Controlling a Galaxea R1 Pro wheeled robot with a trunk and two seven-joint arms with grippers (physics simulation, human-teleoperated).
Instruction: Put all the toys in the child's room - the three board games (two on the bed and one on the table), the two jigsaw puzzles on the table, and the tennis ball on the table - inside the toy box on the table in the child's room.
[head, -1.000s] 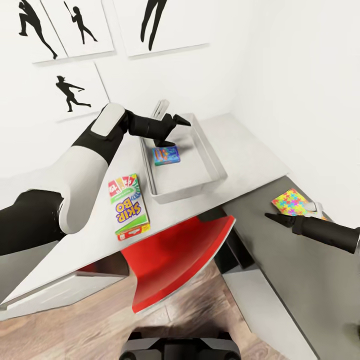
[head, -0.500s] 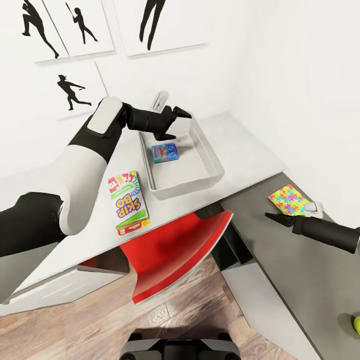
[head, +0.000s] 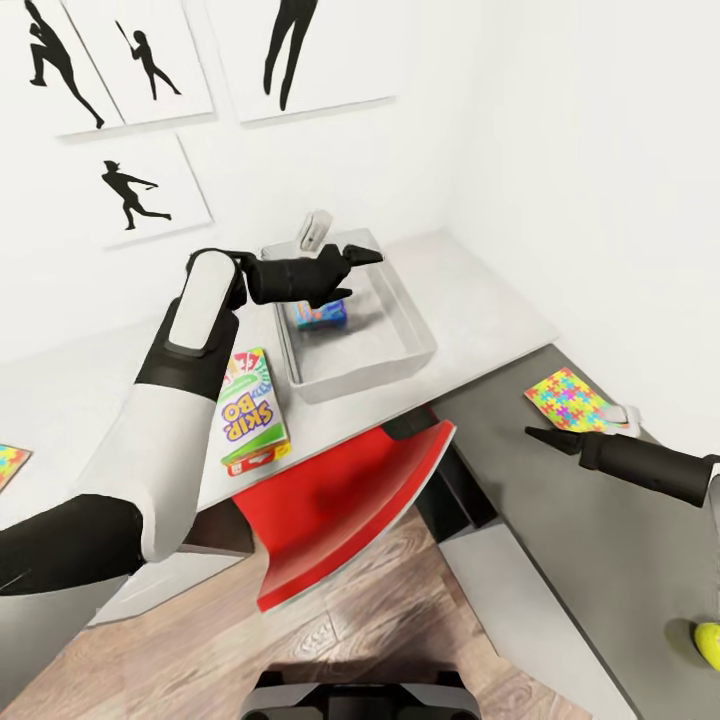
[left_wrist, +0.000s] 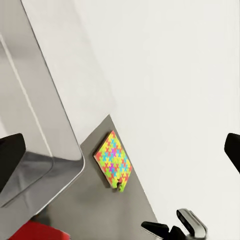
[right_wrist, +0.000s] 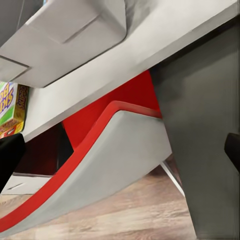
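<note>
Jaws: we see the left gripper (head: 345, 272) spread wide, nothing between the fingers; in its wrist view both tips sit at opposite edges. Right gripper (head: 540, 438) also apart per its wrist view, empty; in head view it looks like one dark point, so we go by the wrist cam.

Left gripper hangs over the toy box (head: 418, 335), a grey tray on the white table (head: 480, 300) by the far wall. Small game (head: 321, 314) lies flat inside the box, just under the gripper. Skip-Bo box (head: 247, 410) lies on the table left of the tray, beside the left arm. Puzzle (head: 568, 398) lies on the grey table (head: 560, 540) at right, near the right gripper. Ball (head: 709, 645) at near-right edge, partly cut off. Another puzzle corner (head: 8, 464) at far-left edge. Red chair (head: 340, 505) between the tables.
</note>
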